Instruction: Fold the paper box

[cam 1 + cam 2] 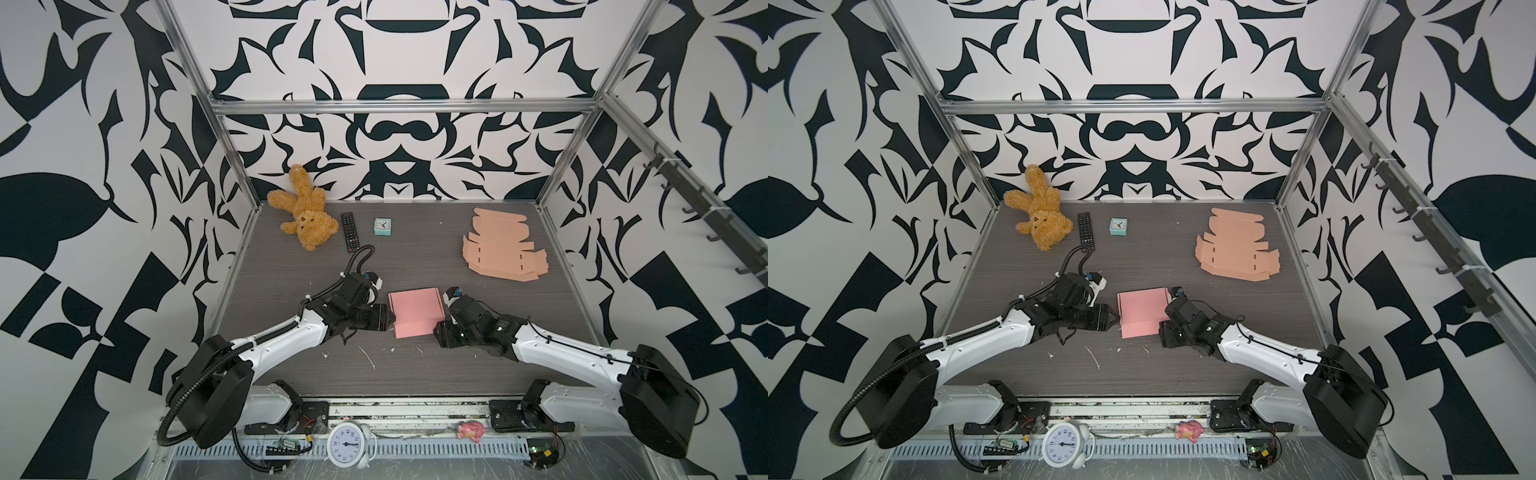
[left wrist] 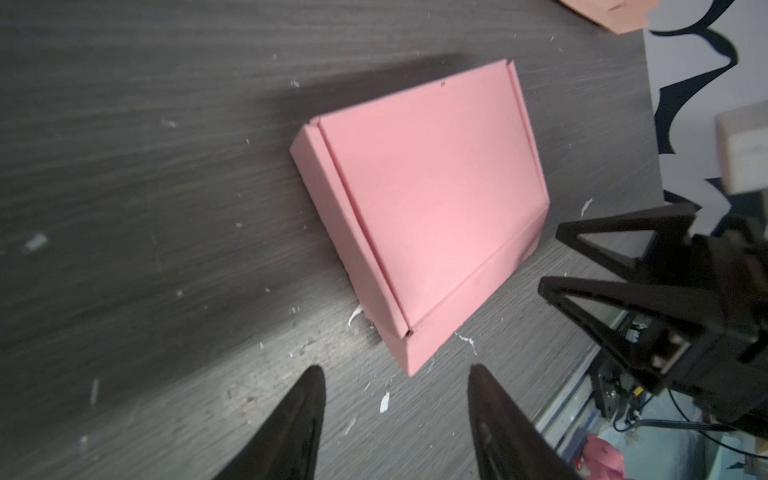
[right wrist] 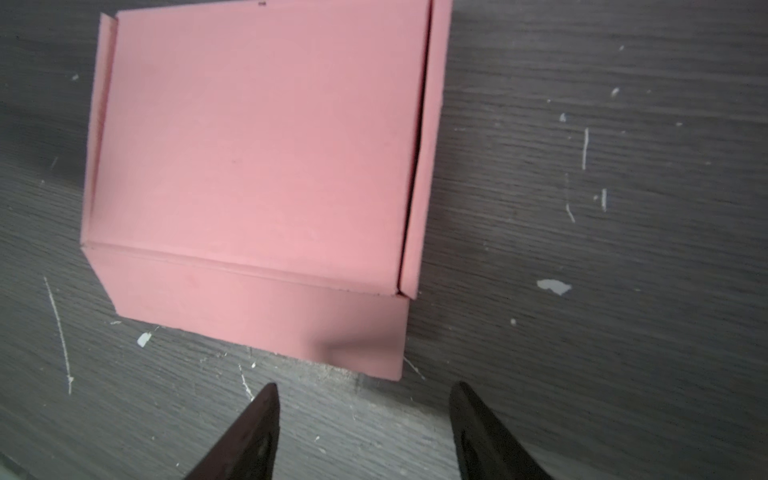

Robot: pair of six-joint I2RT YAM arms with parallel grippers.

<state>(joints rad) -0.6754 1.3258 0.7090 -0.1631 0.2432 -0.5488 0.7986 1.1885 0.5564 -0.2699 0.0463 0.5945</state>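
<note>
Listing the contents of the bench (image 1: pixel 415 374), item by item. Item one: paper box (image 1: pixel 415 313), pink, folded up with its lid panel down, lying flat on the bench between the two pairs of fingers; the wrist views show the lid seated inside narrow side walls, with a further panel running along the edge nearest the right fingers. Item two: left fingers (image 2: pixel 291 424), black and tapered, spread apart with nothing between them; their tips sit just short of one corner of the box, with bare bench showing in the gap. Item three: right fingers (image 3: pixel 253 432), likewise parted and empty, tips pointing at the box's near panel and just clear of it; the left wrist view shows this pair as two triangular frames close beside the box. Item four: stack of cardboard blanks (image 1: pixel 503 249), tan, unfolded, lying flat well beyond the right fingers toward the back wall. Item five: teddy bear (image 1: pixel 305 216), brown, lying in the back corner well beyond the left fingers, with a black remote control (image 1: pixel 349 232) just beside it and a small teal clock (image 1: pixel 382 227) near the remote. Item six: white alarm clock (image 1: pixel 347 444) and pink toy (image 1: pixel 470 431), both in front of the fingers, on the front rail by the arm bases. Small white flecks lie scattered on the bench around both pairs of fingers.
</note>
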